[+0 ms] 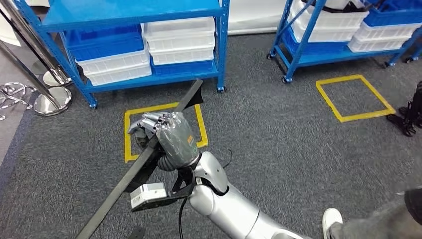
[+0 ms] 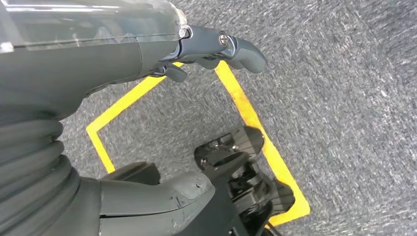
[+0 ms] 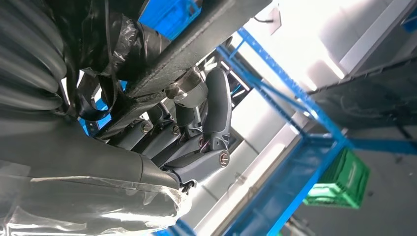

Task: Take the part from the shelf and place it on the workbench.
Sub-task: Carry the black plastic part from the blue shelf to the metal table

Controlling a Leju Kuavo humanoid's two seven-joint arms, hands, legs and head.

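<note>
- The right hand grips a long black bar above the grey carpet.
- The left hand holds nothing, fingers apart.
- A yellow tape square lies before the blue shelf.

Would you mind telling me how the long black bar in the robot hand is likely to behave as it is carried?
The long black bar looks rigid, staying straight with no sag. The right robot hand grips it nearer one end, so it probably balances poorly. Its free ends could swing and catch the blue shelf.

The long black flat metal bar runs off the head view's edge at 7 o'clock. The right hand's fingers hide a stretch nearer its upper end. A person's white shoe is cut off at 5 o'clock.
</note>
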